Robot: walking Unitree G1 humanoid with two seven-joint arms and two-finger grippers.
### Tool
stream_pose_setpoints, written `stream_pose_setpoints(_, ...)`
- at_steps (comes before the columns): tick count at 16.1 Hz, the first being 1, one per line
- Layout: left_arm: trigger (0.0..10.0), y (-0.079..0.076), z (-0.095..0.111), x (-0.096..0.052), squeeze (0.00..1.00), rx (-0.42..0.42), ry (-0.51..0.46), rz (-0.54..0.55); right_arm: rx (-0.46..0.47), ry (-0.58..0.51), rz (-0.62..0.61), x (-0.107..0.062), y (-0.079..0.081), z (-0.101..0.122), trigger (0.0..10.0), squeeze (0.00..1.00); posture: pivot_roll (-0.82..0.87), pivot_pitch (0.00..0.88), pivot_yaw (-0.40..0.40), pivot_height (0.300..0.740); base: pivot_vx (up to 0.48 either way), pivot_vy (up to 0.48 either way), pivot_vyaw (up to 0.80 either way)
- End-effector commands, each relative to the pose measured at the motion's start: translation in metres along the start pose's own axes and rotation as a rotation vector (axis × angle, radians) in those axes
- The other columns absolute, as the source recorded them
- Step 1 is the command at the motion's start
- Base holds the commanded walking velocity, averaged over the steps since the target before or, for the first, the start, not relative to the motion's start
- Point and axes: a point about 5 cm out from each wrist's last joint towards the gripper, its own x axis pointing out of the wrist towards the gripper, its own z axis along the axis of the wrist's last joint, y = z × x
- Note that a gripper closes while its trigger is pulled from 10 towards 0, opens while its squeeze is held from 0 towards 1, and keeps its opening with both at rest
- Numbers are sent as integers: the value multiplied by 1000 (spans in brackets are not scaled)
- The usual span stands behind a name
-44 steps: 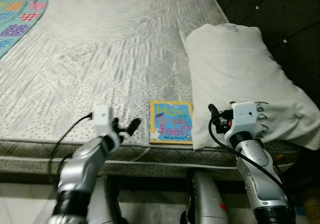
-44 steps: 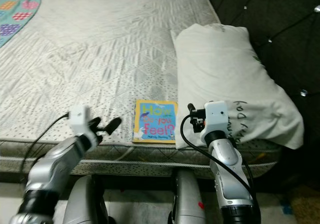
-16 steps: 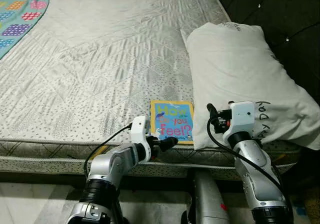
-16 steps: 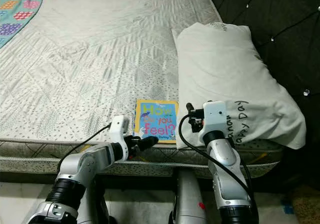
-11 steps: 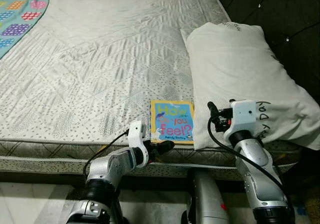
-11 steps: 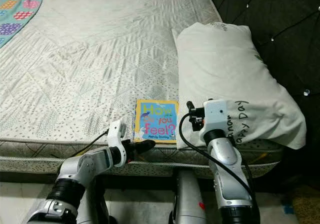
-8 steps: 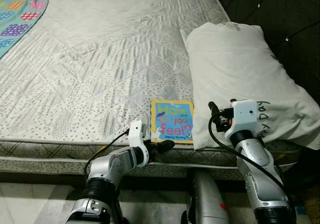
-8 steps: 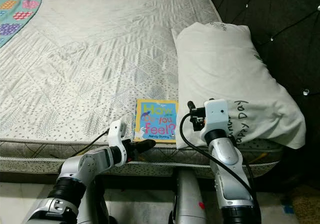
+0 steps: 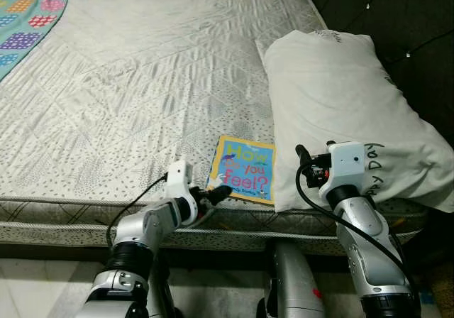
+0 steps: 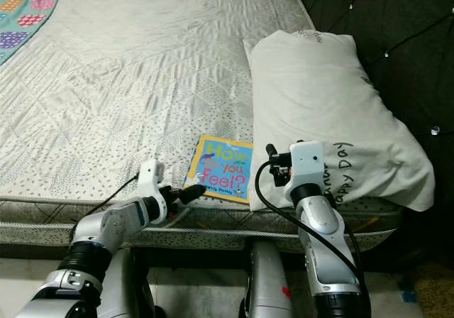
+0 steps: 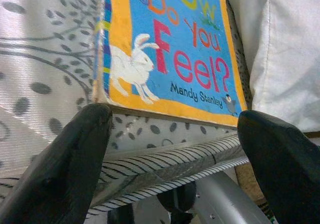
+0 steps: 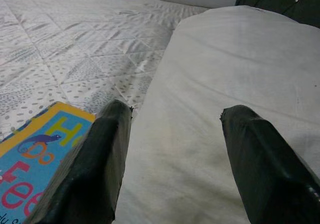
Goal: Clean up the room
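Book (image 9: 243, 170) on mattress (image 9: 135, 84), left of pillow (image 9: 340, 98)

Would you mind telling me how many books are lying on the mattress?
1: the book lies near the mattress front edge, beside the pillow. Others might be hidden under the pillow.

So there's a bare mattress (image 9: 142, 84) with a grey quilted leafy pattern. A big white pillow (image 9: 340, 105) with handwriting on it lies along its right side. A bright picture book (image 9: 242, 169), "How Do You Feel?", sits skewed near the front edge, just beside the pillow. A teal patterned blanket (image 9: 28, 20) covers the far left corner.
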Motion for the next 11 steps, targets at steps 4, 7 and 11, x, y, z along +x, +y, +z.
stream_pose_setpoints(4, 10000, -12, 2, -11, 0, 110, -59, 21, -1, -2, 5, 1, -1, 1, 10000, 0, -147, 58, 1, 531, 0, 0, 0)
stream_pose_setpoints(7, 10000, -21, 21, -42, 0, 235, -269, 52, 7, -15, 11, 9, 2, 4, 10000, 0, -111, 38, -3, 531, 0, 0, 0)
stream_pose_setpoints(11, 10000, -24, 40, -88, 0, 270, -554, 147, 17, -33, 22, 19, 9, 10, 10000, 0, -73, 2, -15, 531, 0, 0, 0)
